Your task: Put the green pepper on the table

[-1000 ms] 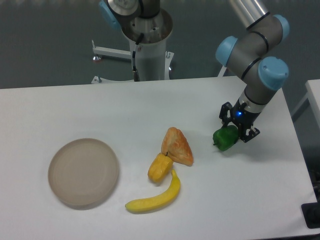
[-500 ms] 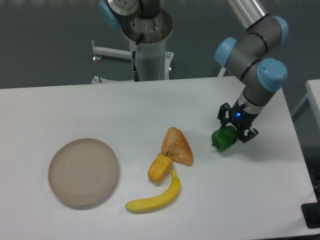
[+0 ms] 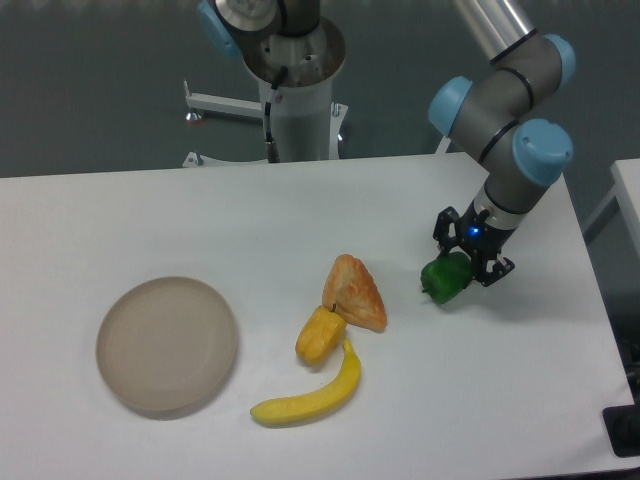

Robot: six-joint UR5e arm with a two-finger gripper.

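Pepper drifting left, low over the tabletop

The white tabletop (image 3: 180,215) carries a beige plate (image 3: 167,345), and across the last 1 second the arm creeps left; the pincer (image 3: 468,260) stays clamped on the green pepper (image 3: 446,278), now at or just above the surface near the right edge, so release looks imminent
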